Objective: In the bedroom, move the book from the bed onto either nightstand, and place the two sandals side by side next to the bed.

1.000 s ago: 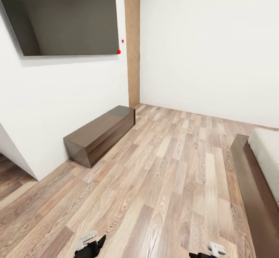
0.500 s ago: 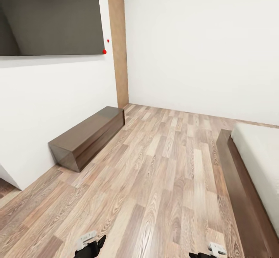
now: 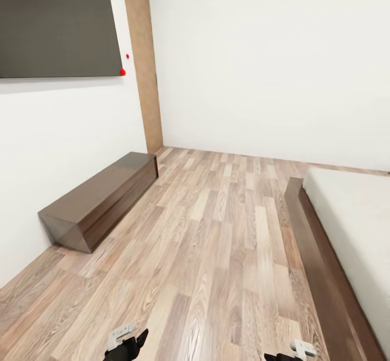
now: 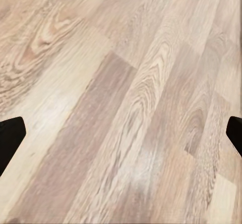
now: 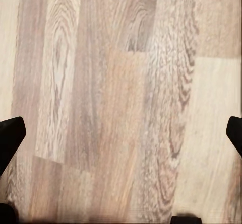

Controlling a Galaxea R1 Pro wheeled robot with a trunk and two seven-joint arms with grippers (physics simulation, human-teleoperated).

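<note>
The robot looks to be on the approach step: both the left end effector point(image 4: 121, 133) and right end effector point(image 5: 121, 133) hang wide open and empty over the floor point(image 3: 216, 253), with the bed point(image 3: 352, 225) ahead-right of the right one, so next it must find the book.

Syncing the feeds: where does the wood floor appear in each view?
Head view: floor between low cabinet and bed.
Left wrist view: behind the open left tool.
Right wrist view: behind the open right tool.
Shared landmark: the plank grain.
</note>
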